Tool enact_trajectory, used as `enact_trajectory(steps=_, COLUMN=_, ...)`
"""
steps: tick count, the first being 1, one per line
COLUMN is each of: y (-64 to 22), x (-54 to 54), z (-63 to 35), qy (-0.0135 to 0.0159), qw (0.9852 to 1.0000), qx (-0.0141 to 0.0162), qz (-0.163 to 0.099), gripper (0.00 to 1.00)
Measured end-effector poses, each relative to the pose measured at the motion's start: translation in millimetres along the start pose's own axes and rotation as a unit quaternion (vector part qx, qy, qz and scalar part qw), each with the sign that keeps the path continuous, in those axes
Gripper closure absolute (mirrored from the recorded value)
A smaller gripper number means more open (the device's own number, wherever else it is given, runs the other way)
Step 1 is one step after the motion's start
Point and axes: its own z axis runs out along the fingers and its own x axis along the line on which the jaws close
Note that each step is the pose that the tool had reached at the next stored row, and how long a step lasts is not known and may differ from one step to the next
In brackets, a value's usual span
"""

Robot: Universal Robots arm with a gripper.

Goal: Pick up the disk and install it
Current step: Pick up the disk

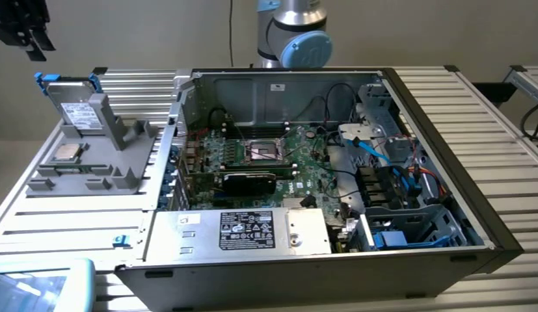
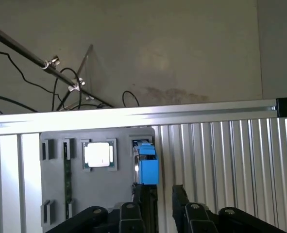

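The disk (image 1: 78, 112) stands on edge in a slot of a grey holder (image 1: 121, 172), its white label facing out and the blue tabs of its carrier sticking up at either end. In the wrist view the disk (image 2: 147, 167) shows mostly as its blue carrier, at the edge of the same holder (image 2: 85, 194). Just beside it, a small square processor chip (image 1: 65, 153) lies flat in its own recess of the holder, and it looks bright under the wrist camera (image 2: 98, 154).

The holder sits on a worktop (image 1: 60, 221) of ribbed aluminium profiles, at the exterior view's left. An open computer case (image 1: 295, 273) fills the middle of that worktop, with its motherboard and cables exposed. A big silver box with a black-and-white sticker (image 1: 251, 231) sits in the case's near corner. The arm's base (image 1: 295, 39) rises behind the case. Past the worktop's far rail (image 2: 221, 160) is a plain pale wall (image 2: 158, 48), crossed by a thin metal rod (image 2: 22, 48) that carries dark cables.

The tool (image 1: 21, 32) hangs high above the holder, well apart from the disk. In the wrist view the disk lies ahead of the tool (image 2: 158, 201), nearly in line with one of the black fingers (image 2: 142, 199). The fingers stand apart with a clear gap between them, and they hold and touch nothing.
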Motion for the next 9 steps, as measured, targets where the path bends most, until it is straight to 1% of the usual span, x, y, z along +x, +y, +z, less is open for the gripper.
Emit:
enact_trajectory(steps=2, y=-0.1, x=0.2, z=2.3, qy=0.0009, qw=1.0, qx=0.0002, qz=0.0, gripper=0.51)
enact_trajectory(steps=4, y=-0.3, x=0.4, z=6.0, qy=0.002, qw=1.0, qx=0.0002, qz=0.0, gripper=0.51)
enact_trajectory(steps=5, y=-0.4, x=0.5, z=7.7, qy=0.0022, qw=1.0, qx=0.0003, qz=0.0, gripper=0.45)
enact_trajectory(steps=9, y=-0.6, x=1.1, z=15.0, qy=0.0029, qw=1.0, qx=0.0003, qz=0.0, gripper=0.45)
